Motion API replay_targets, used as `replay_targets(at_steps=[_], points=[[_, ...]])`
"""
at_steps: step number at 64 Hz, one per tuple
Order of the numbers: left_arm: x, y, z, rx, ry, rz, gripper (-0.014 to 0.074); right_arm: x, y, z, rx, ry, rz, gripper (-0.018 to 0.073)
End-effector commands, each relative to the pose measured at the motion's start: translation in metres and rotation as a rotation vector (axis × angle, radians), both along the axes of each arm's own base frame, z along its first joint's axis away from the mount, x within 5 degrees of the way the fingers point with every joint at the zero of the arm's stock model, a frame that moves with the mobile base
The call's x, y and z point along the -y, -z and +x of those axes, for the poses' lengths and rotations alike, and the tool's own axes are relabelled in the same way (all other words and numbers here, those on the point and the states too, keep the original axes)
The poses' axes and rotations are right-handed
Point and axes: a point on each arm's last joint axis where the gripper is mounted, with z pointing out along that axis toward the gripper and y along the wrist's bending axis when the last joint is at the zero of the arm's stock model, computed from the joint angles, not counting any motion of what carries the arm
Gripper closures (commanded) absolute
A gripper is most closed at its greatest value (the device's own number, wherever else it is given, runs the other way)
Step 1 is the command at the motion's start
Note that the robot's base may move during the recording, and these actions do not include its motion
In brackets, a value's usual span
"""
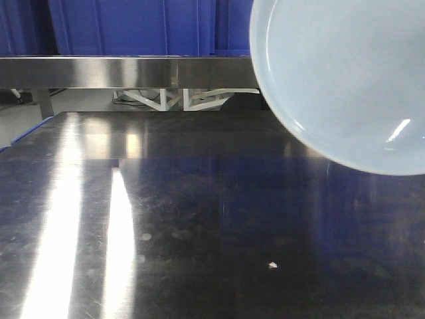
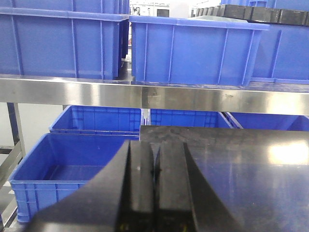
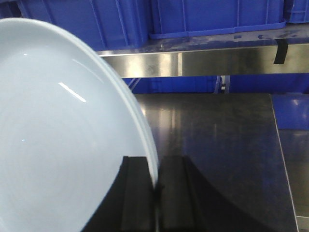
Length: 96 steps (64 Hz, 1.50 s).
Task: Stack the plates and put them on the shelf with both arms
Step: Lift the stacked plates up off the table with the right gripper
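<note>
Right claw [image 3: 156, 188] pinches the rim of a white plate [image 3: 58, 145]. That plate tilts up from the claw, in the air above the dark counter [image 1: 199, 226], near the shelf [image 1: 126, 72] with blue crates [image 2: 193, 48]. Left claw [image 2: 155, 166] is pressed together, fingers touching.

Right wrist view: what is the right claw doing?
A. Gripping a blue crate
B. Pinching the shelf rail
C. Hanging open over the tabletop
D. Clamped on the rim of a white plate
D: the right claw is shut on the edge of the white plate.
</note>
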Motion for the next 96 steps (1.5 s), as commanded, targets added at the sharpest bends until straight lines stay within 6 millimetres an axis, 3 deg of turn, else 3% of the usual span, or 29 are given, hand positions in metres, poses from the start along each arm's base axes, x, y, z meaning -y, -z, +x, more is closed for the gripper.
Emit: replay_targets(at_steps=[1,96], points=[[-0.0019,-0.0172,-0.0008,0.097,-0.019,-0.022,0.0516,0.0029,-0.0219,-0.0025,0.142,0.023,0.053,0.051],[-0.0019,-0.0172,-0.0008,0.097,-0.019,-0.022,0.0516,0.0033,-0.023,-0.0042,0.152,0.022,0.055,0.051]])
